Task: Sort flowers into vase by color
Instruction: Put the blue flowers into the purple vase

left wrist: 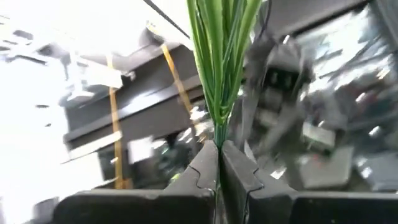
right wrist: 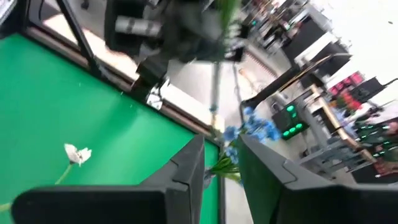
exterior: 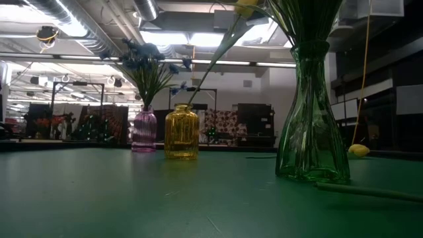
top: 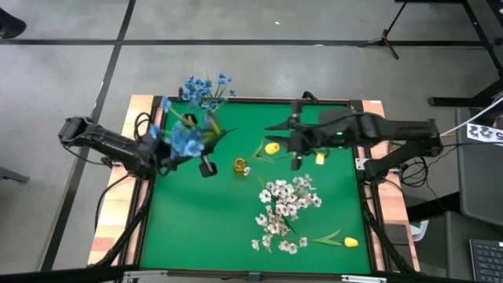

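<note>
My left gripper (top: 174, 156) is raised over the table's left side and shut on a sprig of blue blossoms (top: 187, 140). More blue flowers (top: 206, 90) stand in a pink vase (exterior: 144, 130) at the far edge. A yellow bud (top: 272, 148) leans out of the small yellow vase (top: 240, 167) on its stem. My right gripper (top: 286, 141) hovers open just right of that bud, holding nothing. White blossoms (top: 287, 206) fill the green vase (exterior: 312, 125). Another yellow bud (top: 350, 242) lies flat near the table's near right corner. My left gripper pinches the blue sprig between its two shut fingers (left wrist: 202, 168), on the bundled green stems near their lower end (left wrist: 219, 127). The stems rise from the fingertips and fan out back over the gripper. The sprig is lifted clear of the table.
A stray white blossom (right wrist: 78, 154) leans out of the green vase above the green mat. A small yellow piece (top: 320, 158) rests under my right arm. The three vases stand in the table's far and middle parts. Bare mat shows at the near left (top: 196, 228).
</note>
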You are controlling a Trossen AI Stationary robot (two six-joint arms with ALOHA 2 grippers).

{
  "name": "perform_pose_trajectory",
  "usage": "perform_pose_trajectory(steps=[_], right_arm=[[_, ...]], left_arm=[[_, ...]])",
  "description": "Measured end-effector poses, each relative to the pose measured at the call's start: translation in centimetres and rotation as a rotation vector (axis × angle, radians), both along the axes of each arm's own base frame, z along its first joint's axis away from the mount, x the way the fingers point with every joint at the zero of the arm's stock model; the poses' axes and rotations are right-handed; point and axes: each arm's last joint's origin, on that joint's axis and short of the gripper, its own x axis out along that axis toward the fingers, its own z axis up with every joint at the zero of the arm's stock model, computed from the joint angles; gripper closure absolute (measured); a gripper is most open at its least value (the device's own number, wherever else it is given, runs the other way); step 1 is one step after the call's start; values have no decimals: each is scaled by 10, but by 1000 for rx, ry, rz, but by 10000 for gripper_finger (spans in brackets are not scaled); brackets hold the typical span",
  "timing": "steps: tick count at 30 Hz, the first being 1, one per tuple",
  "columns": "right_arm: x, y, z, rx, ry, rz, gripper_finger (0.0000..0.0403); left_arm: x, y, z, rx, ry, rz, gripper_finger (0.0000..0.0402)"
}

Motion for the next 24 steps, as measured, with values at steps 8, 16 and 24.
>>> perform_pose_trajectory(steps=[8,16,24], right_arm=[[-33,20,20,-21,-65,-19,306],[-45,39,20,-56,-49,-44,306],[-50,52,16,-88,-20,-55,306]], left_arm=[[-16,1,-40,-82,69,291,401],[-45,30,-89,-252,-29,434,401],[-57,51,-118,-335,-22,496,401]])
